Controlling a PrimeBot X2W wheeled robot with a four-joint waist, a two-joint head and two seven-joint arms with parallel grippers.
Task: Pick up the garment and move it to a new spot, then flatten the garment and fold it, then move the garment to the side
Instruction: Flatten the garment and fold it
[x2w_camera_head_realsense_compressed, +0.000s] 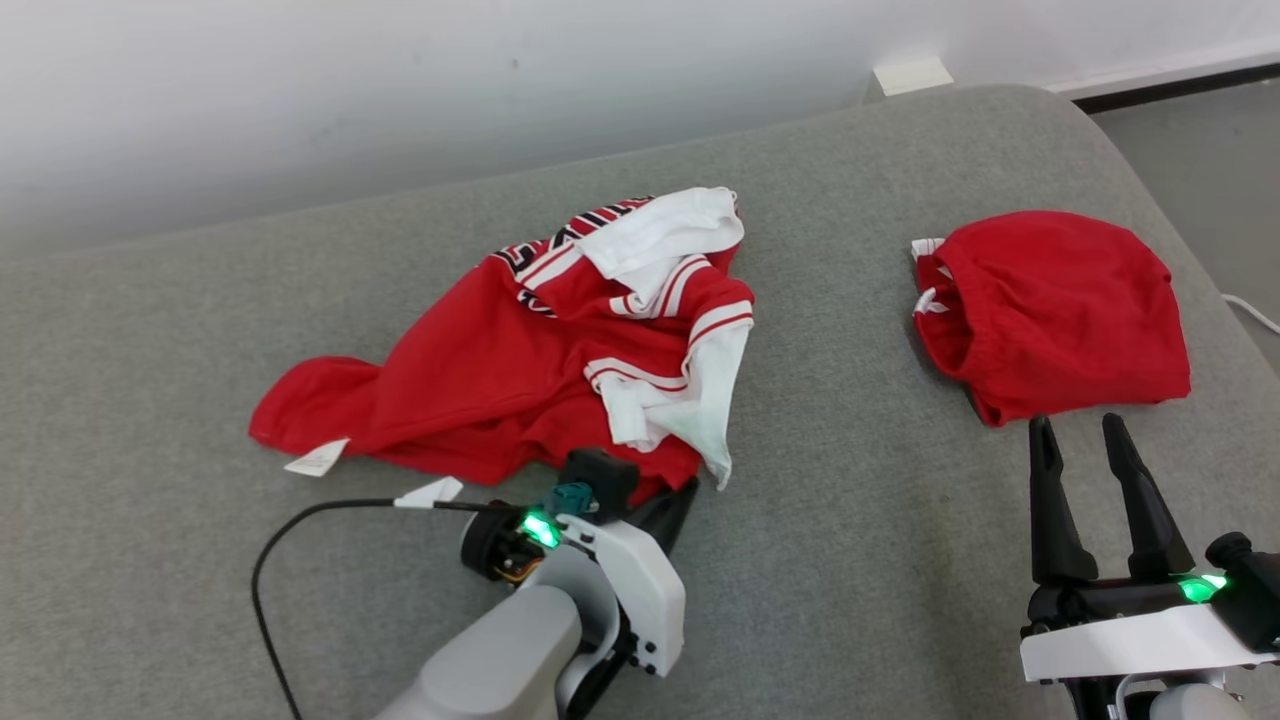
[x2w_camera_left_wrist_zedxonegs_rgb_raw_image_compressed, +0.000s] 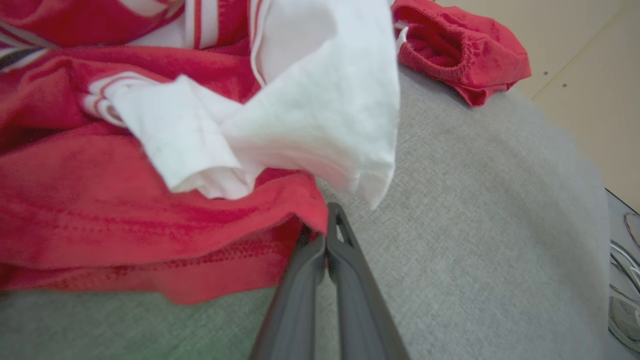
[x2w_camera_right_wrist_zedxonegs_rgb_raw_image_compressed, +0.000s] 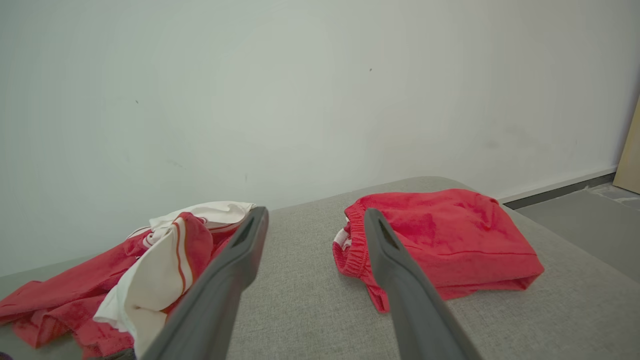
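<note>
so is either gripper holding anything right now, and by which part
The left gripper pinches the crumpled red and white jersey at its near red hem. The right gripper is open, empty.

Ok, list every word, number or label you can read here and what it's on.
No text reads whole.
On the red jersey: black-and-white lettering, folded over, unreadable.
On its white edge tag: too small to read.
On the cable tag: nothing legible.
On the red shorts: none seen.
</note>
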